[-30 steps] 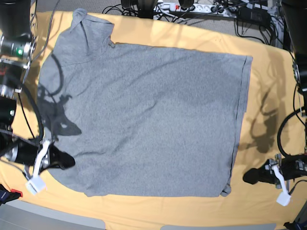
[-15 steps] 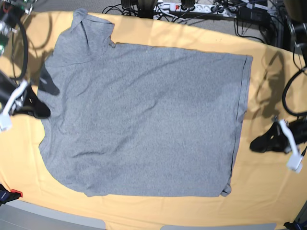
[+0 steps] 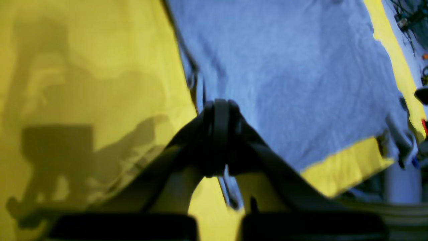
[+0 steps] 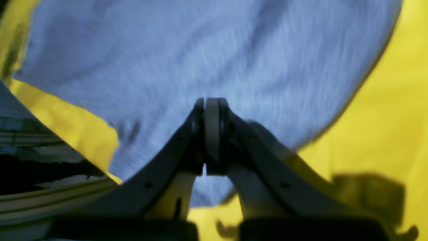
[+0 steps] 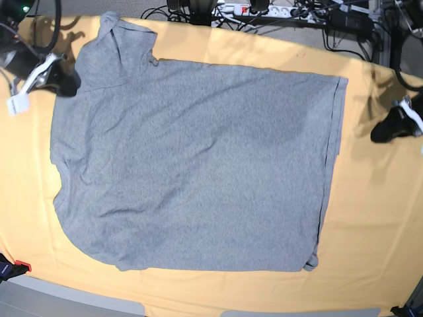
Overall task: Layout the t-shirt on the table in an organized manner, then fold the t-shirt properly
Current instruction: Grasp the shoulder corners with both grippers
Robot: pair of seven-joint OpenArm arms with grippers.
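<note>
The t-shirt [image 5: 198, 158] lies spread flat on the table [image 5: 370, 231], plain grey side up, with one sleeve pointing to the far left corner. My right gripper [image 5: 69, 84] is shut at the shirt's left edge just below that sleeve. In the right wrist view the right gripper [image 4: 207, 103] hovers over grey cloth [image 4: 167, 50] with nothing between its fingers. My left gripper [image 5: 378, 133] is shut over bare table, right of the shirt's hem. The left wrist view shows the left gripper [image 3: 217, 107] shut and empty, near the hem edge of the shirt [image 3: 284, 67].
Cables and a power strip [image 5: 264, 10] run along the far edge of the table. A small red and dark object [image 5: 16, 267] sits at the near left corner. Yellow-orange cloth [image 3: 83, 67] shows around the shirt on all sides.
Both arms have swung from the near edge to the far side: the right gripper from the shirt's near left corner to its sleeve, the left gripper up the right side. The shirt has not moved.
</note>
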